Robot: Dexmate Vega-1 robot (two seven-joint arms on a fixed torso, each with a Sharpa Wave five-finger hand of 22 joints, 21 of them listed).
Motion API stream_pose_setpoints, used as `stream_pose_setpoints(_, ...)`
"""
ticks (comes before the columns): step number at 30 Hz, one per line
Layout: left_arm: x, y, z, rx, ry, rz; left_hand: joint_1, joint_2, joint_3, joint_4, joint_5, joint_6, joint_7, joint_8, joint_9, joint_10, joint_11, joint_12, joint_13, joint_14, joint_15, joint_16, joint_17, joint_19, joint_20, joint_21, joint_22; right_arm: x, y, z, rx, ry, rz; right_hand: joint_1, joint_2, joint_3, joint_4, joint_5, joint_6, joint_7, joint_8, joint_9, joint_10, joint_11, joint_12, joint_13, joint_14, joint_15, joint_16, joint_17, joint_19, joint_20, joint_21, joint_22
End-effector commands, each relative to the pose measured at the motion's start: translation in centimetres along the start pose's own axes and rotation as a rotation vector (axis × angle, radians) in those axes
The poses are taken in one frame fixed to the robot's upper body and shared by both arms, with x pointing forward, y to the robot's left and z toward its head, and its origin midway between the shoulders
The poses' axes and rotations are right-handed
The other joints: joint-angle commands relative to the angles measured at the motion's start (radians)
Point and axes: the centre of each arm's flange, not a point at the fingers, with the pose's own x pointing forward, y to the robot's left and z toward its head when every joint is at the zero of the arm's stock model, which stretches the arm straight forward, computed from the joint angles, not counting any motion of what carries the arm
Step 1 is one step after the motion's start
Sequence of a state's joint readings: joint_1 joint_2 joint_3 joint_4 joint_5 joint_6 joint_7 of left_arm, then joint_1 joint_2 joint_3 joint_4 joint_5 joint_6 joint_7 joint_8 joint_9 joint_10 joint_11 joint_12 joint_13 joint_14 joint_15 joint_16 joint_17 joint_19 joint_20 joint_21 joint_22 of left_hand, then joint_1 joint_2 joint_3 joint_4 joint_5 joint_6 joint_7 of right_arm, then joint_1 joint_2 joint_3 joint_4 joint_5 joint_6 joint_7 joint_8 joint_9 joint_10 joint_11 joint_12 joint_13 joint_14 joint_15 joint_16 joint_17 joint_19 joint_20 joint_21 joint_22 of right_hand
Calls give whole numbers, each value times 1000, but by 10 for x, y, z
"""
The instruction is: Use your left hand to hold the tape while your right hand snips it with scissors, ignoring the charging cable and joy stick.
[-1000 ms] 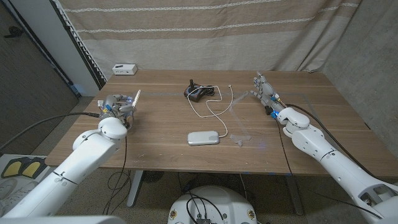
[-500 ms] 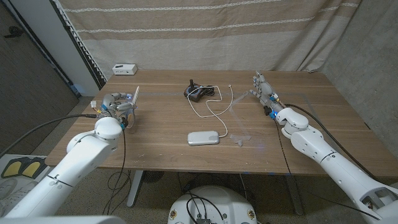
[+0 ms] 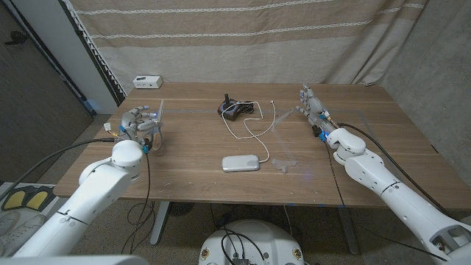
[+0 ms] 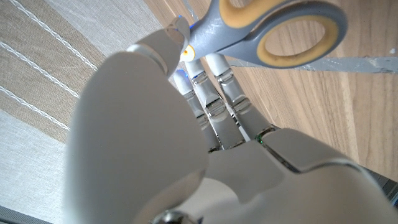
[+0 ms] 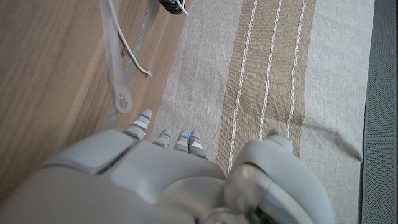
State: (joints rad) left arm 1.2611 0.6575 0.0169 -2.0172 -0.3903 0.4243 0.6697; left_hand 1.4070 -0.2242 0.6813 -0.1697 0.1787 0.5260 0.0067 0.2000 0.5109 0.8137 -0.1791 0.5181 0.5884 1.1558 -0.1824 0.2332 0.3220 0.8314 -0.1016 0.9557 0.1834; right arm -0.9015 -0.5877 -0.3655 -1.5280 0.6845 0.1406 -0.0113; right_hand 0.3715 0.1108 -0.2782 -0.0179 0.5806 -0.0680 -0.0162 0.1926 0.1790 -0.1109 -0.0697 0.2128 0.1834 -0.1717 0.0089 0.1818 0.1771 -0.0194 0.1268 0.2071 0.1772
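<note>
Here, your left hand [image 3: 140, 124] sits at the table's [image 3: 191, 151] left edge with the scissors [image 4: 273, 34] against its fingers; the wrist view shows a grey-and-yellow handle loop on the fingertips, so it grips them. Moving right: the joy stick [image 3: 229, 107] and white charging cable [image 3: 254, 126] lie mid-table, then the clear tape [image 3: 282, 140] strip stretches toward your right hand [image 3: 312, 107], which stands near it, fingers extended, holding nothing I can see.
</note>
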Motion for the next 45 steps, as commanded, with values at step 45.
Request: stream_pose_setpoints(45,29,-23,12,-284,52,-162,89,90,19,7,0,156,-1,3,-74,-28,4,-43,-62,36,-37,-9,23,-17,-120,18,2,-1,-16,29,-34,-87,-15,23,6,5,-9,-8,-3,2,2,4,-1,-1,-2,4,-35,-3,4,1,2,-8,-8,0)
